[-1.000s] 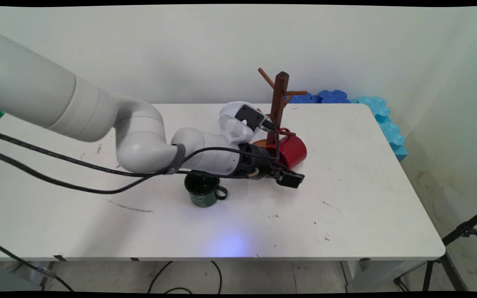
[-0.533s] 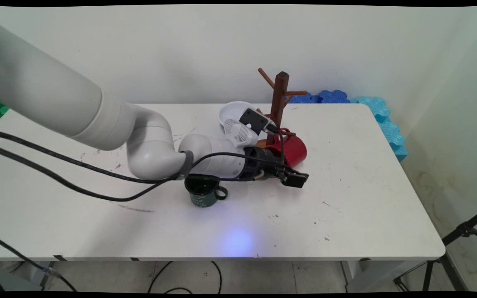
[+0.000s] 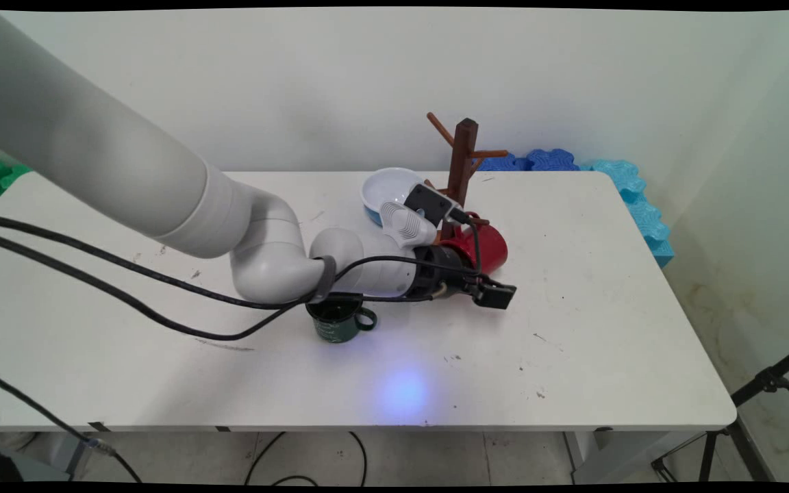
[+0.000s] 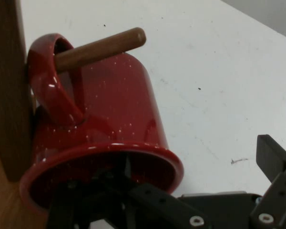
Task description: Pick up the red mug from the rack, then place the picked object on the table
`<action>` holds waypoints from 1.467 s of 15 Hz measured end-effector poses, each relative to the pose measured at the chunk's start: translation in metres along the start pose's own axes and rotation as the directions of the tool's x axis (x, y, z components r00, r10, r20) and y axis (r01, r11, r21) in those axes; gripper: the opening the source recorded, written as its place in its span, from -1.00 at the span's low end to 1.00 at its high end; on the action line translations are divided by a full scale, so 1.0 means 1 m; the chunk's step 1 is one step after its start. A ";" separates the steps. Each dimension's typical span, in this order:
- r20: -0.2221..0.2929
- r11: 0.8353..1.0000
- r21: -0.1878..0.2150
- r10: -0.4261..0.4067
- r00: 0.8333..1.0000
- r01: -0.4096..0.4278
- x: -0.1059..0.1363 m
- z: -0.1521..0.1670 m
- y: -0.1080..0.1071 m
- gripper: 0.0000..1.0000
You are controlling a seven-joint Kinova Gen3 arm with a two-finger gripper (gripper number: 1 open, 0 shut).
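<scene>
1. My gripper (image 3: 494, 294) lies low over the white table (image 3: 607, 329), stretched out sideways toward the table's right, just in front of the red mug (image 3: 480, 246).
2. In the hand view the red mug (image 4: 109, 124) fills much of the picture's left half: its handle (image 4: 57, 81) is threaded on a wooden peg (image 4: 102, 47) of the brown mug tree (image 3: 461, 171), and its open mouth faces me.
3. One finger (image 4: 148, 200) reaches into the mug's mouth at the rim; the other (image 4: 274, 164) stands outside, over bare table, so my fingers are spread apart with the mug's wall between them.
4. Whether either finger presses the rim, I cannot tell.
5. A dark green mug (image 3: 336, 322) stands upright under my forearm, and a white bowl (image 3: 387, 188) sits behind my wrist, beside the tree.
</scene>
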State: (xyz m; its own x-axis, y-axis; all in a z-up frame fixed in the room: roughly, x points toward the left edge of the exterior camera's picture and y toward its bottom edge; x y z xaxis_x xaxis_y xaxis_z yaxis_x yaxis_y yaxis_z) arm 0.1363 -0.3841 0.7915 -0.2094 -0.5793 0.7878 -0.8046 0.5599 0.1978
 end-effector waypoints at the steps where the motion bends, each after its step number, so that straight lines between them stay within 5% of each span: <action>1: -0.002 1.000 0.003 -0.004 1.000 0.004 0.000 0.003 0.000 1.00; 11: -0.027 0.999 0.019 -0.032 0.999 0.033 -0.005 0.020 0.002 1.00; 12: -0.031 0.999 0.019 -0.033 0.999 0.034 -0.005 0.021 0.002 -1.00; 22: -0.062 1.000 0.003 -0.028 0.998 0.028 -0.002 0.020 0.006 -1.00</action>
State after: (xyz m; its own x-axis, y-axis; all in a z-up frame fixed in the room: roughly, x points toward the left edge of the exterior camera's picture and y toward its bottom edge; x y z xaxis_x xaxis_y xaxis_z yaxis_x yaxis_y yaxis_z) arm 0.1207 -0.3911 0.7796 -0.1520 -0.5570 0.8165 -0.8120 0.5414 0.2182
